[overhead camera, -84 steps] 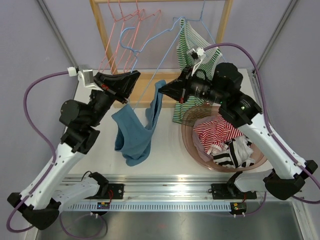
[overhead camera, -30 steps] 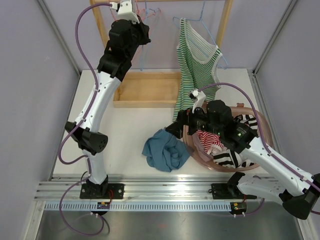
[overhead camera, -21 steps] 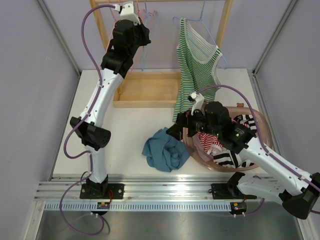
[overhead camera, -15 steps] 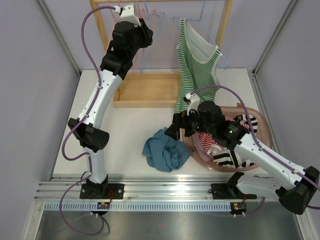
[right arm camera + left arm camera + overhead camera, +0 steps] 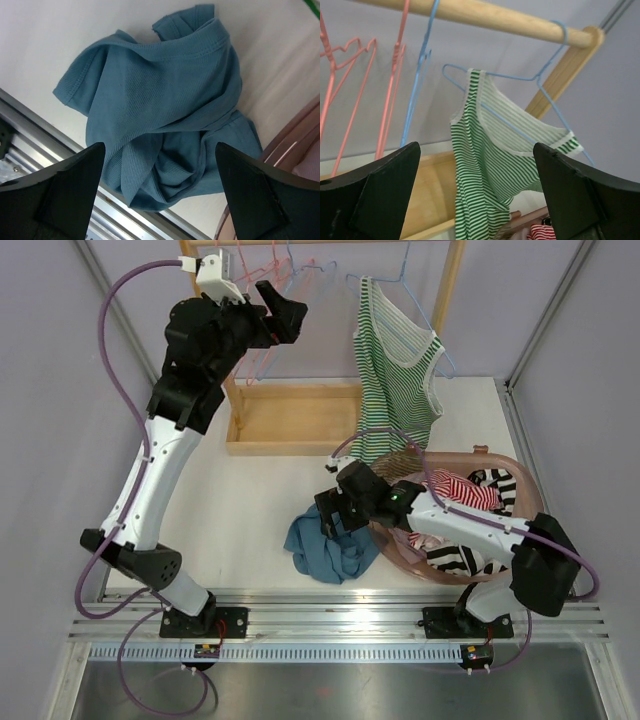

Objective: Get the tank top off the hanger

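Now — left jaws wide, empty, facing striped top (image 5: 487, 170) | right jaws likewise, over blue tank top (image 5: 160, 115)

No writing, label, brand or number can be read in any view.
In the top view, toward 6 o'clock, the small left circuit board (image 5: 208, 649) and the right circuit board (image 5: 476, 656) on the metal rail (image 5: 330, 625) show only specks of colour, too small to make out as characters.
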`<state>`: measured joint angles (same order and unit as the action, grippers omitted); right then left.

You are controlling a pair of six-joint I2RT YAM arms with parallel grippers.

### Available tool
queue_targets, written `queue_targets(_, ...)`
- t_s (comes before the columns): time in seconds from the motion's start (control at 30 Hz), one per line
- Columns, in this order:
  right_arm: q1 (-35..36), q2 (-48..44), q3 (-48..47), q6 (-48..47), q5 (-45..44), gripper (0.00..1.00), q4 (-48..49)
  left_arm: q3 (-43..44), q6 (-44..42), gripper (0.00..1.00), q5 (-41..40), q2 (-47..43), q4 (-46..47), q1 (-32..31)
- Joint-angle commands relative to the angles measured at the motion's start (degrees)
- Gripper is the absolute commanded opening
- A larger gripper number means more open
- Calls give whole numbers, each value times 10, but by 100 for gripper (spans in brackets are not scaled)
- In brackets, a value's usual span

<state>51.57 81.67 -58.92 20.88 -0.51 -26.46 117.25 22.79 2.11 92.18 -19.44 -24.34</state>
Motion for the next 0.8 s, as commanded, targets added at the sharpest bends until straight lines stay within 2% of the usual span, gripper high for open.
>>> queue_targets(0.0,23,32,-23,-3,-56,99,7,-27,15,99,59,-53,34,1)
queue_targets(0.3,77,140,-54,-8,-95,100,14,-183,17,99,62,-201,90,0)
queue_targets(0.53,92,222,-86,-5,-115,99,6,-255,0,99,43,-291,63,1)
queue_targets(0.6,94,241,-90,-6,-100,95,11,-277,-5,99,34,-328,66,1)
queue_targets(0.73,97,249,-96,-13,-55,53,38,-308,-20,99,12,-384,37,1)
queue_targets(0.77,97,244,-97,-19,-43,32,41,-322,-22,99,3,-394,34,1)
